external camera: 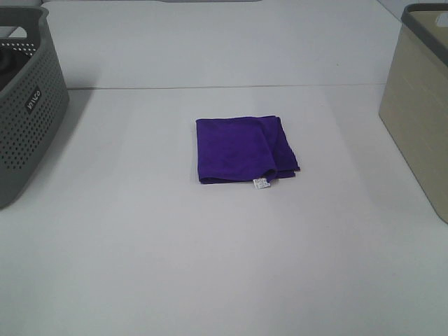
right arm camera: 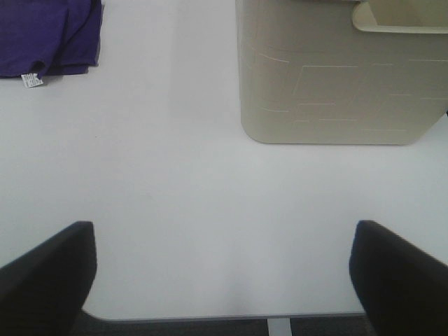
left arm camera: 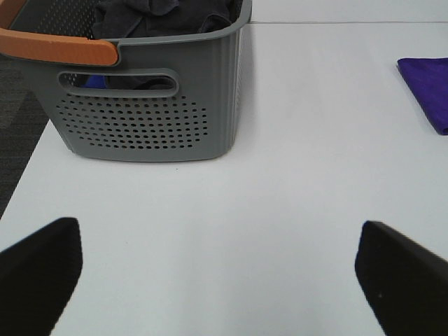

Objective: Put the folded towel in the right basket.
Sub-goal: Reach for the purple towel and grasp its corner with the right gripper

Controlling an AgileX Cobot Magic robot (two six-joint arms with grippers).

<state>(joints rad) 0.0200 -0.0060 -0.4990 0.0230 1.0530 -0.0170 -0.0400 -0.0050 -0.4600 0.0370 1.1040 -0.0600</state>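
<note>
Purple towel lies mid-table, both baskets well apart from it

The folded towel point(external camera: 245, 149) lies flat near the middle of the white table point(external camera: 210, 273), a deep purple square with its layered edges showing along the side toward the right basket. A small white care tag point(external camera: 261, 183) sticks out from its near edge and rests on the table; there is print on it, too small to read.

The right basket point(external camera: 422, 105) stands at the table's right edge, beige, with solid walls marked by faint panel lines and a darker rim. The right wrist view shows a cut-out grip near its top, but the inside is hidden, so its contents cannot be told.

At the left edge stands the grey basket point(external camera: 28, 112), its walls pierced with rows of small holes. The left wrist view shows an orange handle point(left arm camera: 56, 47) across its top and dark cloth point(left arm camera: 161, 17) heaped inside, with a bit of blue visible through the grip slot. A small dark plate point(external camera: 33, 99) on its wall carries white lettering that cannot be read with certainty.

The left claw point(left arm camera: 220, 276) hangs over bare table in front of the grey basket, its jaws spread wide and holding nothing. The right claw point(right arm camera: 224, 276) hangs near the table's edge before the right basket, likewise wide and holding nothing
</note>
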